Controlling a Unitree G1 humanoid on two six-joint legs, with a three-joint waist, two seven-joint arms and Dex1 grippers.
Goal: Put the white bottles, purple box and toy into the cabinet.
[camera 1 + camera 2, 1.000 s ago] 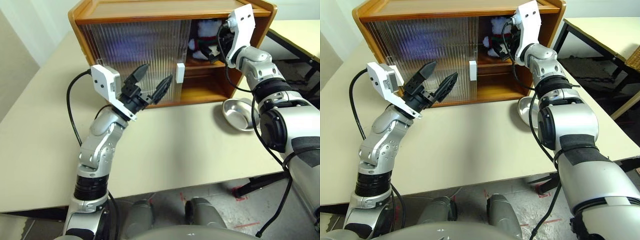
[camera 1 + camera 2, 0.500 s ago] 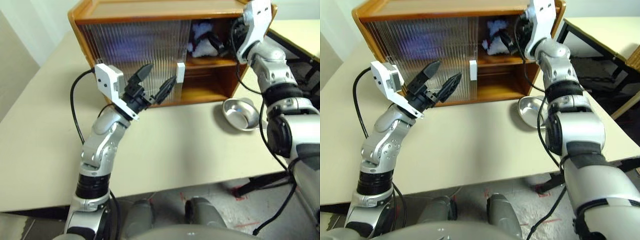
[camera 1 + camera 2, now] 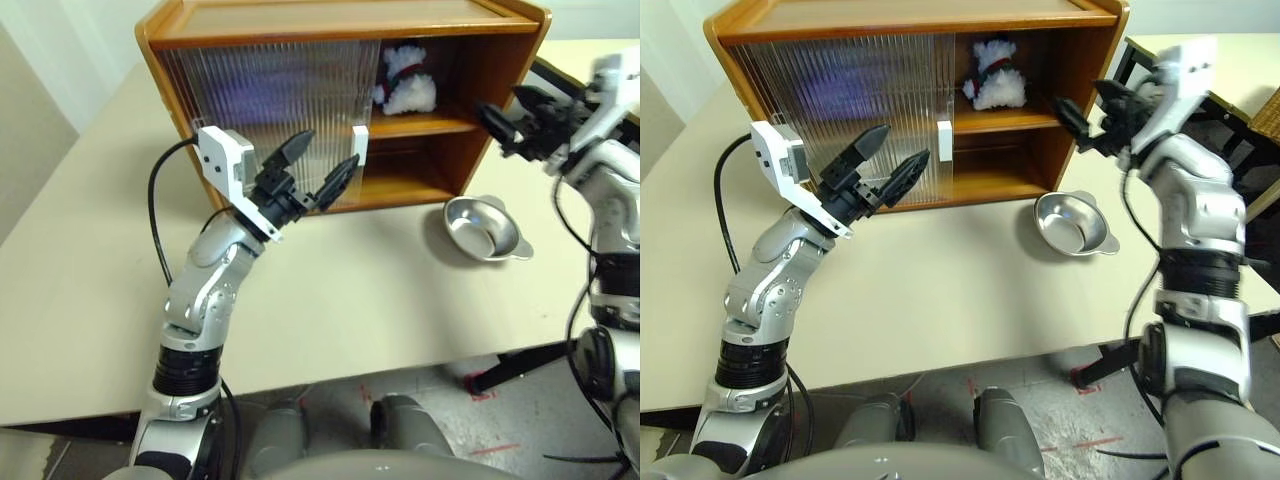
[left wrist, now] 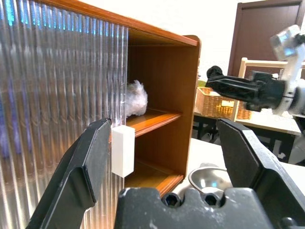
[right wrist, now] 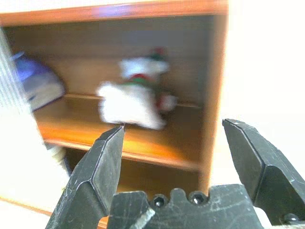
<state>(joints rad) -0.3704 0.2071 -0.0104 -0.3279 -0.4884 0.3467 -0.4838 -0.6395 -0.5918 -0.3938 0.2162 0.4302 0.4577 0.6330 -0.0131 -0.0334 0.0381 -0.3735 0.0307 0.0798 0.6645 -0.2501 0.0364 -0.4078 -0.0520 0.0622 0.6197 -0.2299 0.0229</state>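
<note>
White plush toy (image 3: 996,78): fluffy snowman with a red and green scarf, sitting on the upper shelf in the open right half of the cabinet, free of both grippers.
Purple box (image 5: 33,83): lavender, on the same shelf beside the toy, partly behind the edge of the sliding door in the right wrist view.
White bottles: a pale rounded shape shows low behind the door edge in the right wrist view; too blurred to tell whether it is a bottle.
Cabinet (image 3: 330,18): orange-brown wood, standing at the far side of the table, with one shelf across its middle.
Sliding doors (image 3: 270,100): ribbed and translucent, covering the left half; a white rectangular handle (image 3: 361,145) sits at the inner edge, next to the opening.
Right gripper (image 3: 1085,118): out in front of the cabinet's right side wall, above the table, black fingers spread wide and holding nothing, pointing toward the open shelf.
Left gripper (image 3: 318,168): raised in front of the ribbed door, just short of the white handle, fingers spread wide and empty.
Metal dish (image 3: 484,228): shallow, shiny, with small side handles, on the table just in front of the cabinet's right corner.
Table (image 3: 90,250): pale beige top carrying the cabinet and dish.
</note>
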